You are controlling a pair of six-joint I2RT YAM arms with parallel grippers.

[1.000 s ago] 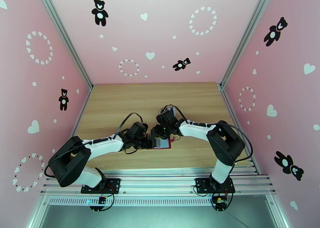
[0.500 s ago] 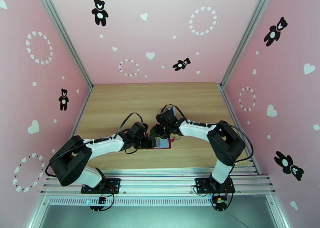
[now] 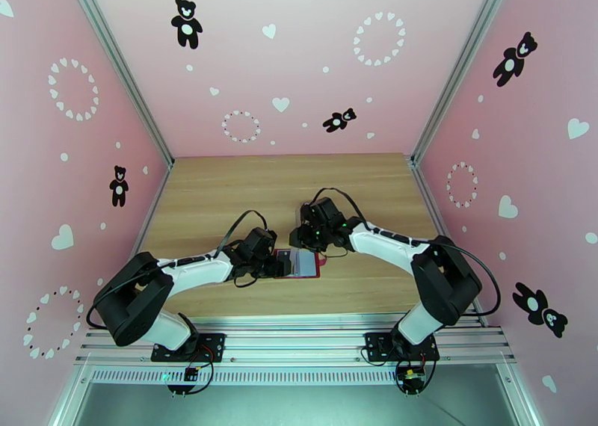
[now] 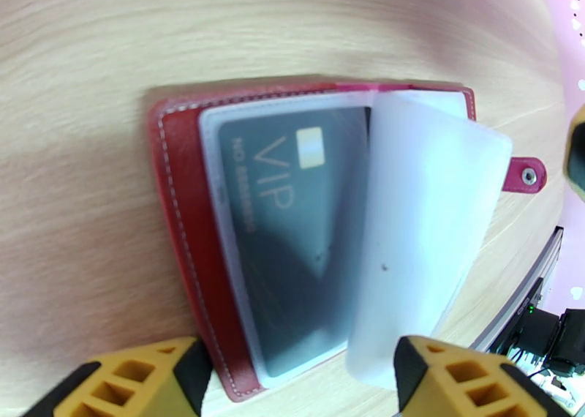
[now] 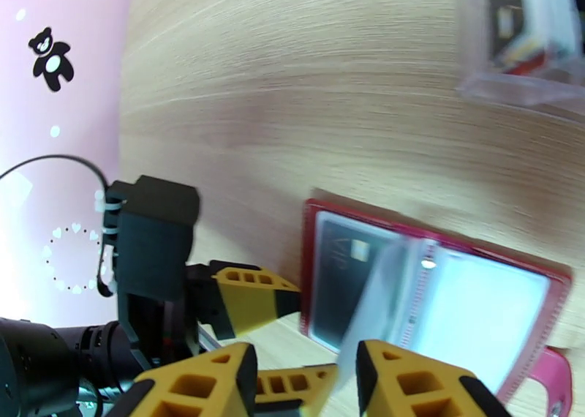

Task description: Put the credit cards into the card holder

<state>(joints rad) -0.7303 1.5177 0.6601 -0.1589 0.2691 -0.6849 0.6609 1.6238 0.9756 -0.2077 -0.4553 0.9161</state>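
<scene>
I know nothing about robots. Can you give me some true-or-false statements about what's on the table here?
The red wallet lies open on the table. True.
A dark card marked VIP sits under a clear sleeve. True.
The wallet's snap tab is fastened. False: it sticks out loose.
The left gripper is clamped shut. False: its fingers stand wide apart.
The clear rack stands on the wallet. False: it stands apart on bare wood.

Light wooden table (image 3: 217,196), pink walls (image 3: 314,84) with bear and heart decals, clear plastic rack (image 5: 523,53) on the table
</scene>
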